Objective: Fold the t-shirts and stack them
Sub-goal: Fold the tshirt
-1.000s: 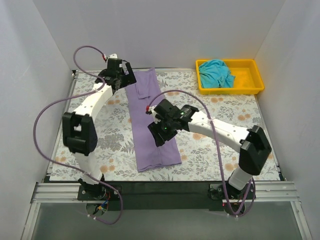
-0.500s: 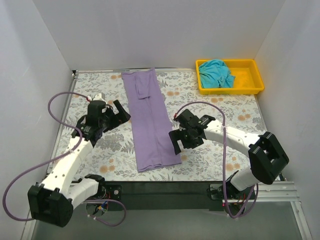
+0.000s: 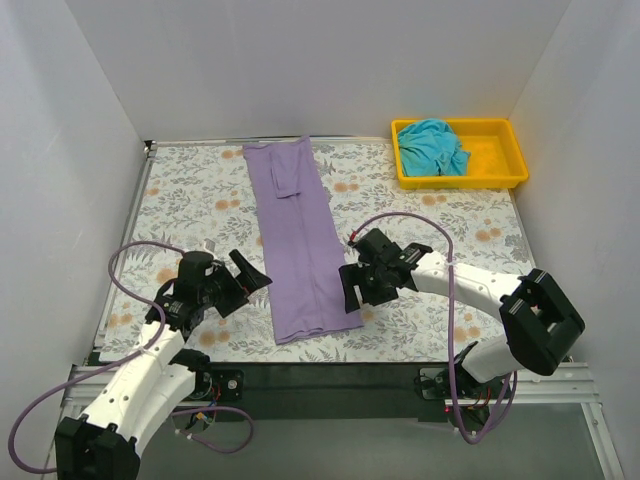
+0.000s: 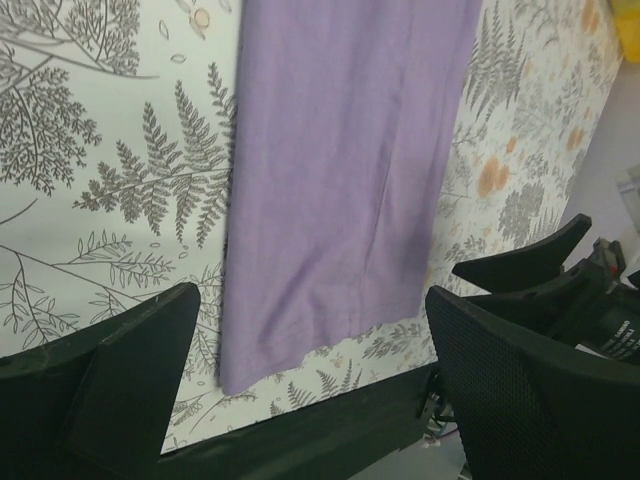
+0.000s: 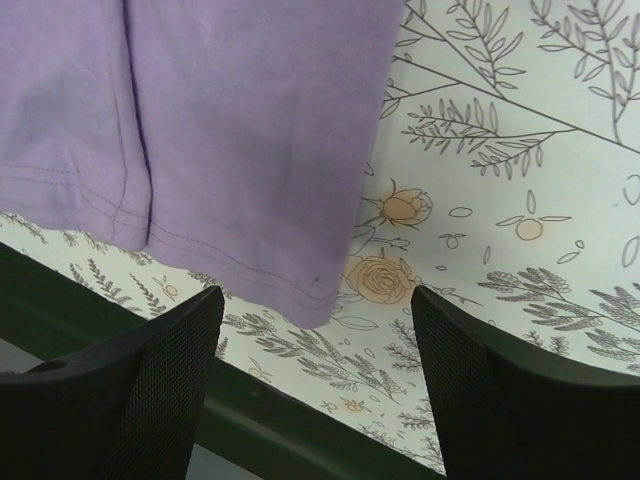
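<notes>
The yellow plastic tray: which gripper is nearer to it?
Right. The right gripper hangs by the lavender cloth shirt's near right corner; the left gripper is beyond that shirt's left edge, farther from the yellow plastic tray.

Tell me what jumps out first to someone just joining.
The lavender t-shirt, folded into a long strip, lies lengthwise at centre. The left gripper and right gripper flank its near end, both open and empty. A crumpled teal t-shirt sits in the yellow tray, far right.
</notes>
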Robot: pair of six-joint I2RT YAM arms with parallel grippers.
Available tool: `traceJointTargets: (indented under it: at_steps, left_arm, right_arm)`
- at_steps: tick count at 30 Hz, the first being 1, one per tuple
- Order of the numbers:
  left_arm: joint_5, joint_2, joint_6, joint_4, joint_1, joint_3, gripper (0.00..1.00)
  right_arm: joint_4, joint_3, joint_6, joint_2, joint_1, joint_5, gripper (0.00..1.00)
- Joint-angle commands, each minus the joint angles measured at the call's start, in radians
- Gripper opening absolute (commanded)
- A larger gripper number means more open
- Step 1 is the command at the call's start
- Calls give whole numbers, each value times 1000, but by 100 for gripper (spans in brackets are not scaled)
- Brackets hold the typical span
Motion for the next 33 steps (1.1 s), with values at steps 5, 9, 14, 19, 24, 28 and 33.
traceJointTargets:
  at_steps: [5,9,14,19,24,28,33]
  left_arm:
    - [31,31,-74,-23,-55,-49,76]
    - [-32,118,-103,-57,-130,-37,56]
    - [-140,209,-161,-94,-277,-3,50]
    - [-232,313,-200,-124,-411,54,50]
    - [-299,419,-261,-118,-526,81,48]
    - [-321,476,-287,-120,-564,89,42]
    - [-327,503,-310,-123,-587,83,38]
  right_arm:
    - [72,-34,68,28,45,4,64]
    - [76,-65,95,28,53,33,62]
    - [89,-85,109,31,61,41,58]
    - [112,-100,128,43,69,20,56]
    - [118,-117,138,45,73,27,54]
    - [121,-128,142,45,76,30,51]
    - [121,-137,142,51,84,26,47]
